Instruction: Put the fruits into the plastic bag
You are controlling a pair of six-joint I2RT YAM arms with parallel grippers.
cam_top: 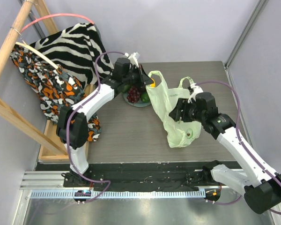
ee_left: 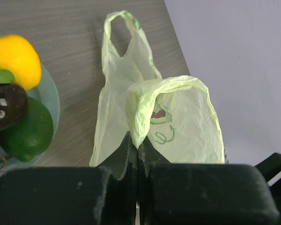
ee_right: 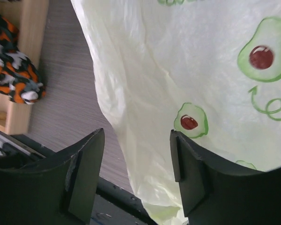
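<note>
On the grey table (cam_top: 122, 136) I log the following.

- Plastic bag (cam_top: 171, 112): pale green, printed with halved avocados, held up at mid-table just right of the plate, one handle loop raised.
- Left gripper (ee_left: 137, 140): clenched; I see its jaws pressed together on a fold of the bag's upper edge.
- Right gripper (ee_right: 138, 140): released; its jaws stand apart with bag film showing in the gap, and I see no pinch.
- Grey-blue plate (ee_left: 54, 98): beside the bag, carrying the fruits.
- Lemon (ee_left: 16, 61), dark round fruit (ee_left: 4, 105) and green fruit (ee_left: 25, 131): on the plate, touching one another.
- Grape bunch (cam_top: 133, 95): on the plate as well.
- Zebra-striped cloth (cam_top: 75, 42): draped at far left, off the table.
</note>
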